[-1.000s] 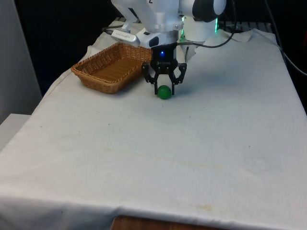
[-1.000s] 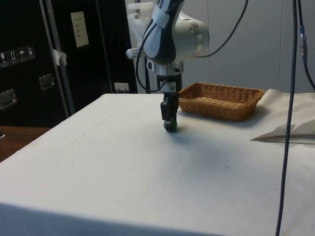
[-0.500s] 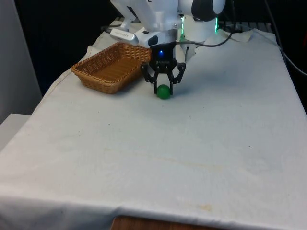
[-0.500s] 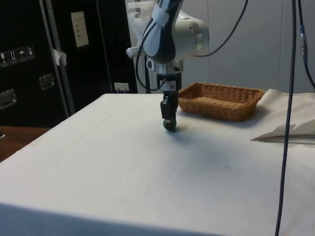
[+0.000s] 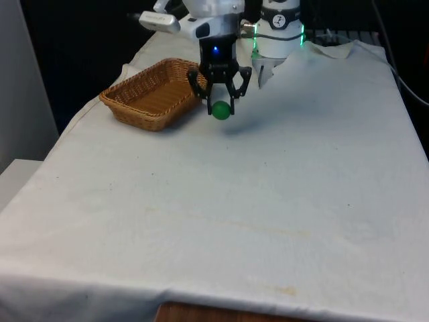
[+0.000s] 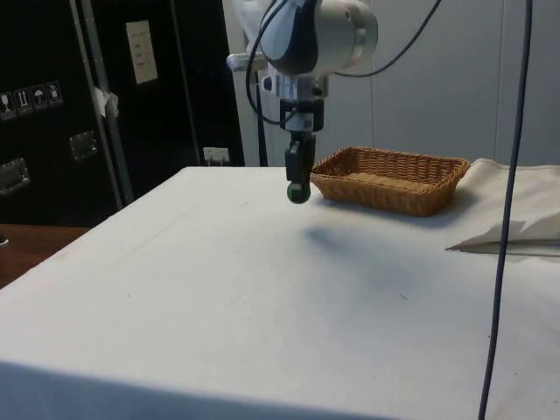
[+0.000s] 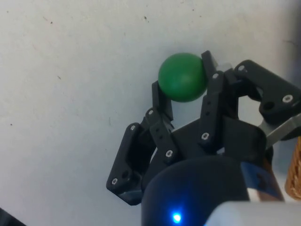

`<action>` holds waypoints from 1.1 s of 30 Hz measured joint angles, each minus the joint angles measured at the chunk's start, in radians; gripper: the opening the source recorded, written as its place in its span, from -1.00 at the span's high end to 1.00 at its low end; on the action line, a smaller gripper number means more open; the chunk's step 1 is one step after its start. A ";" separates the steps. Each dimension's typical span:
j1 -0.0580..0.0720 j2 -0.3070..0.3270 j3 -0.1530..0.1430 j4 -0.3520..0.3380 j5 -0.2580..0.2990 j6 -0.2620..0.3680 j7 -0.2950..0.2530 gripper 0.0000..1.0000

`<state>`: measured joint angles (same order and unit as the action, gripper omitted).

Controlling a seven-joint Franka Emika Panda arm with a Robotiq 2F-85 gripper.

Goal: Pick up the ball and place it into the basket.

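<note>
The ball [image 5: 220, 110] [image 6: 299, 192] [image 7: 182, 77] is small, round and plain green, and it hangs clear of the white cloth, pinched on two sides at the gripper's tips. The basket [image 5: 155, 93] [image 6: 388, 178] is a shallow, rectangular wicker tray, light brown, with flaring sides. It sits flat at the far end of the table, toward the front view's left. The ball is just beside the basket's near-right corner, outside its rim.

Even, soft overhead light falls on the white cloth-covered table [image 5: 268, 201]. My small green ball [image 5: 220, 110] casts a faint blurred shadow on the cloth just beneath it. The background is dark. No glare shows.
</note>
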<state>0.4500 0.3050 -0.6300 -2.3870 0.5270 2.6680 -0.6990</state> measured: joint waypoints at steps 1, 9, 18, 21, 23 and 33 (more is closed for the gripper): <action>0.000 -0.008 -0.005 0.000 -0.008 -0.004 0.001 0.96; 0.000 -0.056 -0.045 0.003 -0.064 -0.025 0.007 0.96; -0.001 -0.068 -0.091 0.019 -0.108 -0.032 0.005 0.96; -0.001 -0.068 -0.102 0.023 -0.120 -0.033 0.005 0.96; -0.001 -0.068 -0.116 0.029 -0.134 -0.036 0.005 0.96; -0.001 -0.067 -0.158 0.037 -0.178 -0.037 0.005 0.96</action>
<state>0.4490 0.2380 -0.7880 -2.3500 0.3490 2.6310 -0.6940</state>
